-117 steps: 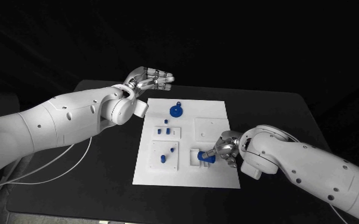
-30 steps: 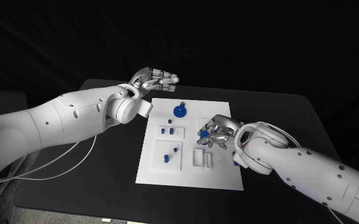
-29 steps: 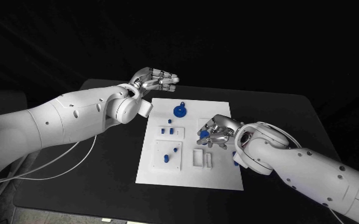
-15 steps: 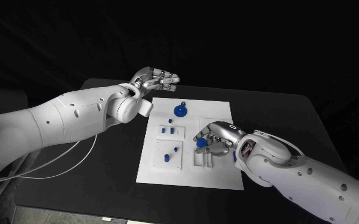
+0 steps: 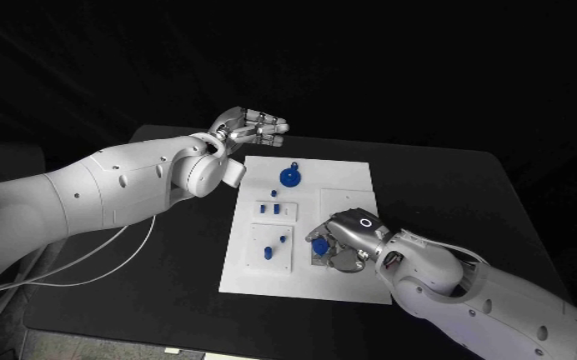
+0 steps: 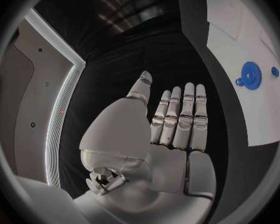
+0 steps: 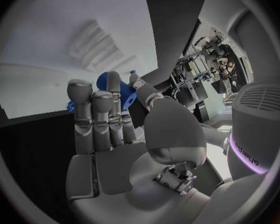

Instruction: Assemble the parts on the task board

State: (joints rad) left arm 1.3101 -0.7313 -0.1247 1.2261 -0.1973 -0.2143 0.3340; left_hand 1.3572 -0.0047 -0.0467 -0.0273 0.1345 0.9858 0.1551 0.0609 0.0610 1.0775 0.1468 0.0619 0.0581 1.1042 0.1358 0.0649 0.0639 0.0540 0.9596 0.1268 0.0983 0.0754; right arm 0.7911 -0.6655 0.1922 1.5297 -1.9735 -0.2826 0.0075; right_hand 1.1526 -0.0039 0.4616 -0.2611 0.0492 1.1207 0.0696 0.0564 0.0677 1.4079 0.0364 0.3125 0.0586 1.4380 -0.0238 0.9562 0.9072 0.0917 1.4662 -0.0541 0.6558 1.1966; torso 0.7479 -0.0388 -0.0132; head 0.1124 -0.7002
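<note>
Head view: the right hand has come down to the board's near edge, grasping one blue part. The left hand stays released beyond the far corner. Left wrist view: one gear, fingers straight. Right wrist view: the part is pinched.

White board on a black table. Blue parts: a gear at 12 o'clock on the board, a piece in the silver right hand. Silver left hand, white arms.
</note>
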